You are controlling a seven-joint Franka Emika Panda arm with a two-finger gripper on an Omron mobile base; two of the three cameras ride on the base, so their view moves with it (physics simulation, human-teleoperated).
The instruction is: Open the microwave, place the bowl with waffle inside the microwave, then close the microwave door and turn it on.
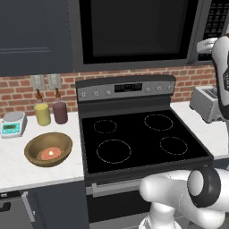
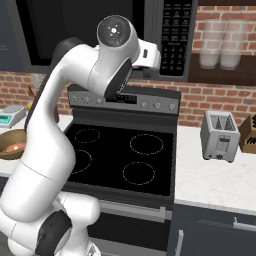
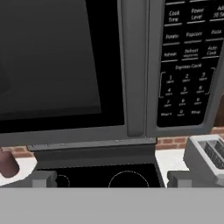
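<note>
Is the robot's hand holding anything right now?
No. The gripper is open and empty, up by the microwave door. The bowl sits on the counter.

Black microwave (image 1: 134, 31) with dark glass, brown bowl (image 1: 48, 149), reddish-orange waffle (image 1: 50, 154), black stove (image 1: 138, 138), red brick wall (image 1: 18, 91), white bench (image 1: 27, 167), silver toaster (image 2: 219, 136)

Arm (image 2: 55, 130) raised before microwave (image 2: 170, 35) at top; bowl (image 2: 12, 144) at left edge; toaster (image 2: 219, 136) at right.
</note>
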